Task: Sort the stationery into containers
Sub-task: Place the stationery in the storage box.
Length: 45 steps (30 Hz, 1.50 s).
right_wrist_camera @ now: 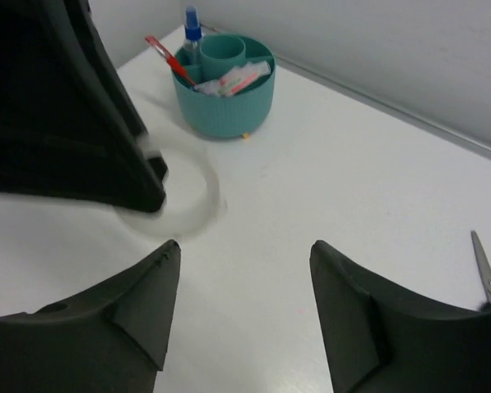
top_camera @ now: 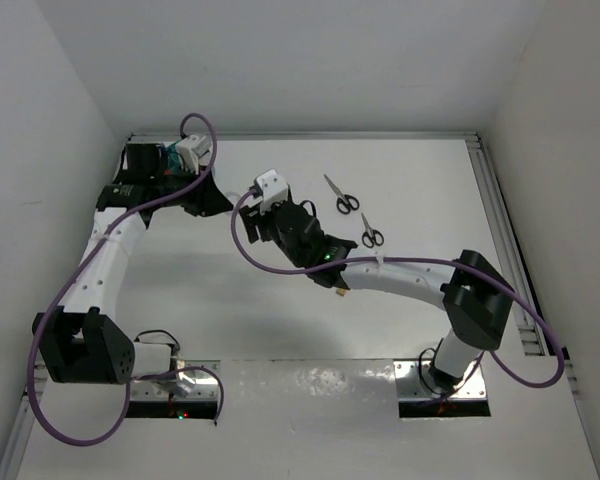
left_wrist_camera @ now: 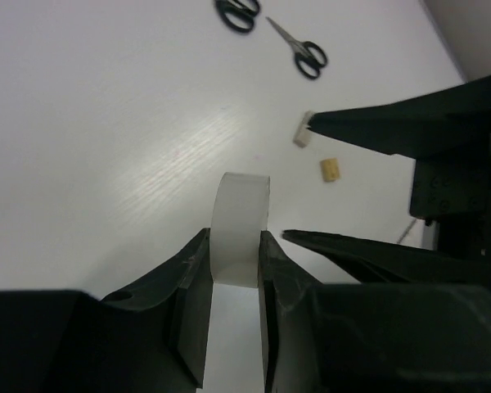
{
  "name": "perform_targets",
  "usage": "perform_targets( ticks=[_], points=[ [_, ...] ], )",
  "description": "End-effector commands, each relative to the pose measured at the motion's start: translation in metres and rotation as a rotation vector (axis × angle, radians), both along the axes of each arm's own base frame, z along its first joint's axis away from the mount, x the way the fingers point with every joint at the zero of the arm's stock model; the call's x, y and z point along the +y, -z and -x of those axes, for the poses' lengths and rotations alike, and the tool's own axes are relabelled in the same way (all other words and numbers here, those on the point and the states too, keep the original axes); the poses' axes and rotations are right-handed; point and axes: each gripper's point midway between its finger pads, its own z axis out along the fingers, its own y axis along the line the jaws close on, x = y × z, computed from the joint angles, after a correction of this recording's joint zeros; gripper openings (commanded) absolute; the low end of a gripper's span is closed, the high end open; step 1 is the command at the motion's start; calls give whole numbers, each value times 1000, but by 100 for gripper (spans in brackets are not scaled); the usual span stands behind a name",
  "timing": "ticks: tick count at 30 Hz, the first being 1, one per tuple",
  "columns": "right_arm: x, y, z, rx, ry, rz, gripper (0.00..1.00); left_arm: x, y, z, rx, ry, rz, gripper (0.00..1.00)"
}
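- White tape ring (left_wrist_camera: 241, 205): stands on edge, clamped between the two fingers of the left end effector (left_wrist_camera: 237, 241), above the white counter (left_wrist_camera: 106, 123).
- Right end effector (right_wrist_camera: 245, 250): released, jaws spread wide, nothing between them, just beside the ring.
- Teal organiser (right_wrist_camera: 229, 106): upright on the counter beyond the ring, holding a blue-capped bottle (right_wrist_camera: 192, 20) and a red pen (right_wrist_camera: 165, 56).
- White eraser (left_wrist_camera: 303, 131) and tan eraser (left_wrist_camera: 331, 169): on the counter, near each other.
- First scissors (top_camera: 342, 195) and second scissors (top_camera: 368, 232): flat on the counter, apart.
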Motion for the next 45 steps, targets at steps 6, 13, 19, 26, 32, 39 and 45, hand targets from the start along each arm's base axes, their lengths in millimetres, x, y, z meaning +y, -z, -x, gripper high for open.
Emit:
perform_targets(
  ticks=[6, 13, 19, 26, 32, 39, 45],
  points=[
    [-52, -15, -3, -14, 62, -48, 68, 65, -59, -64, -288, -248, -155, 0],
    [-81, 18, -12, 65, 87, -7, 68, 110, -77, -136, -300, -449, -97, 0],
    [-94, 46, -39, 142, 129, 7, 69, 125, -57, -203, -280, -531, -131, 0],
    [-115, 84, -66, 232, 180, 25, 68, 136, -18, -258, -226, -562, -188, 0],
    [-124, 117, -72, 323, 200, 18, 66, 121, 15, -286, -215, -517, -202, 0],
    [-131, 134, -65, 367, 208, 46, 66, 103, 51, -302, -201, -488, -242, 0],
    [-146, 132, -59, 358, 244, 55, 66, 104, 64, -291, -176, -466, -283, 0]
  ],
)
